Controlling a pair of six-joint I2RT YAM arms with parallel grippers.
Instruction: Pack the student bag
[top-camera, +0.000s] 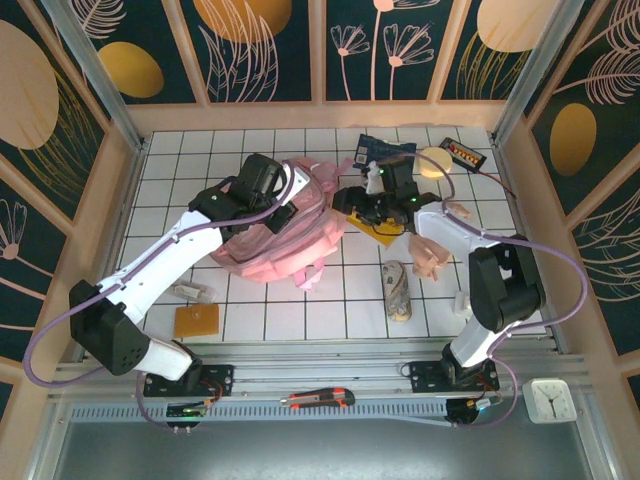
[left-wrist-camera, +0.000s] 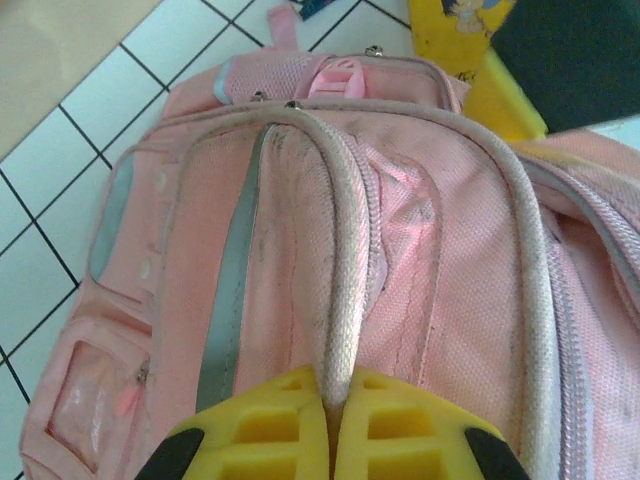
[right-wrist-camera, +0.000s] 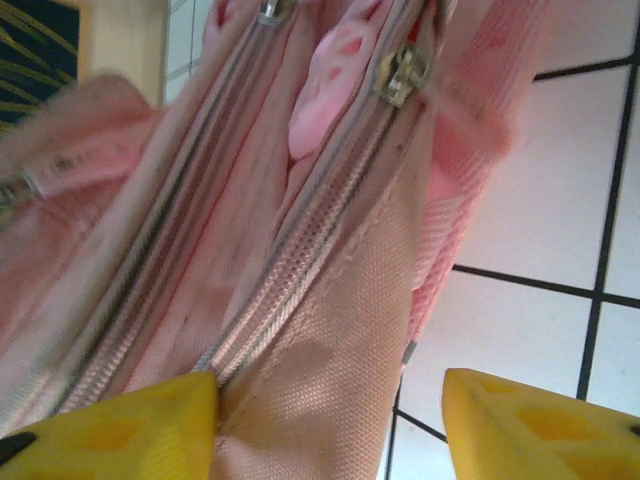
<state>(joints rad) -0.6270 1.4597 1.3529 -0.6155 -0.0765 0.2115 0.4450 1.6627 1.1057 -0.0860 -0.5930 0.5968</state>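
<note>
The student bag (top-camera: 275, 240), a large pink backpack, lies in the middle of the tiled table. My left gripper (top-camera: 292, 200) is over its top, and in the left wrist view it (left-wrist-camera: 335, 400) is shut on a grey-white piped seam of the bag (left-wrist-camera: 420, 230). My right gripper (top-camera: 362, 205) is at the bag's right edge. In the right wrist view it (right-wrist-camera: 330, 410) stands open around the pink fabric (right-wrist-camera: 340, 320) beside a zip. Its left finger (right-wrist-camera: 130, 430) touches the cloth; the right finger stands apart over white tile.
A yellow book (top-camera: 388, 233) lies under the right wrist, with a dark blue item (top-camera: 385, 150) and a black box (top-camera: 465, 153) behind. A patterned roll (top-camera: 398, 290), a peach item (top-camera: 432, 255) and an orange square (top-camera: 196, 320) lie nearer the front.
</note>
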